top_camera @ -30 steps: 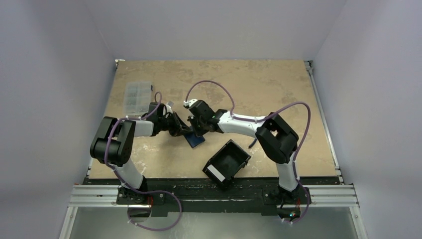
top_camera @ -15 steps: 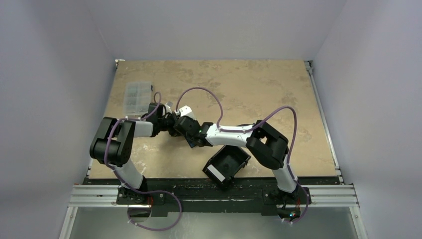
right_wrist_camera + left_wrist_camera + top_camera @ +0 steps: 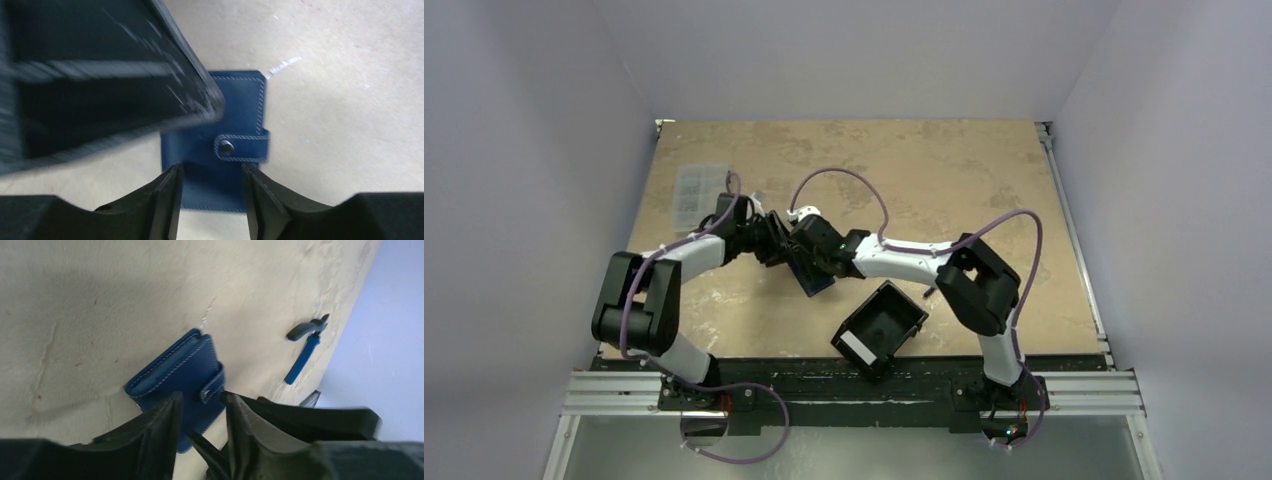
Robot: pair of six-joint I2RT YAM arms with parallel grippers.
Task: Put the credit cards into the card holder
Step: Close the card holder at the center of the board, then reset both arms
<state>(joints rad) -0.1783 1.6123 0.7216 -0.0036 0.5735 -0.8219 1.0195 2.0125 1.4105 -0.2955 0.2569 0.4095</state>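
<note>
The small flat navy-blue folding card holder point(image 3: 235, 110) lies flat on the tan mottled table point(image 3: 944, 180), between the two arms, and both grippers crowd over it. It is closed: the strap is folded across its edge and fastened on the snap.

From the right gripper point(image 3: 212, 167) the holder's long axis runs straight away from the fingers. Its near short edge sits in the gap between them, and the strap is off to one side. Those fingers are spread and grip nothing.

The left gripper point(image 3: 201, 396) comes in from the side opposite the strap. The strap shows right in its gap, and its fingers are parted too, with no clamp on the leather that I can see. I judge the left is better placed to catch the strap, while the right hovers over the body.

I see no credit cards in any view. The black box-shaped tray with a white label point(image 3: 856, 347) sits near the right arm, its interior too dark to read. The clear plastic compartment box point(image 3: 697, 190) lies well apart, far left.
</note>
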